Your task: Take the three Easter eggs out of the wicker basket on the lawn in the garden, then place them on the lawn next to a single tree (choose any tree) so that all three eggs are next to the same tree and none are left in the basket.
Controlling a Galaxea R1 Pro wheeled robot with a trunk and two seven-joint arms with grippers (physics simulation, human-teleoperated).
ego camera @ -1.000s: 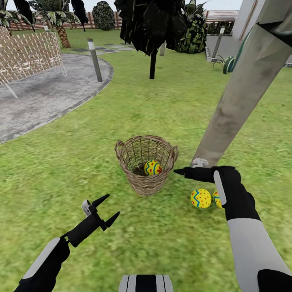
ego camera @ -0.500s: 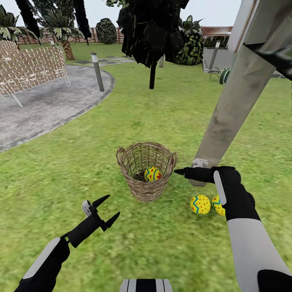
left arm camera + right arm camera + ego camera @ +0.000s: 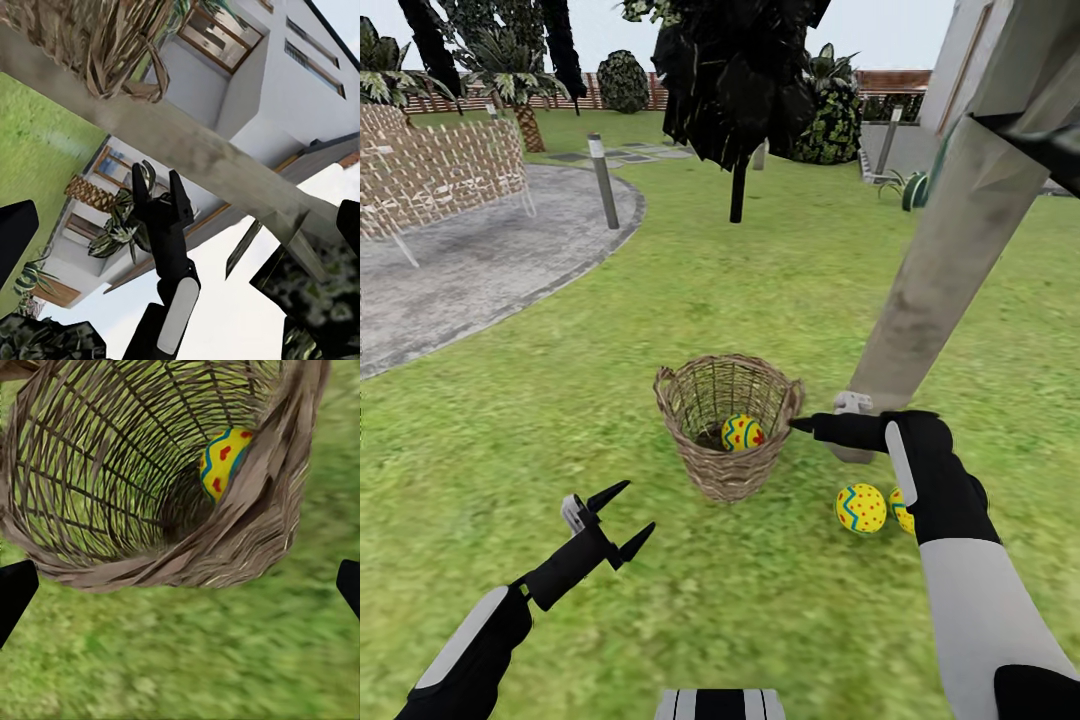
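At basket rim: right gripper open, empty. Should clear wicker, descend onto egg. Left gripper open, idle.

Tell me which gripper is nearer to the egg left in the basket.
Right. The right gripper hovers at the wicker basket rim, just beside the egg; the left gripper hangs open over the grass, well short of the basket.
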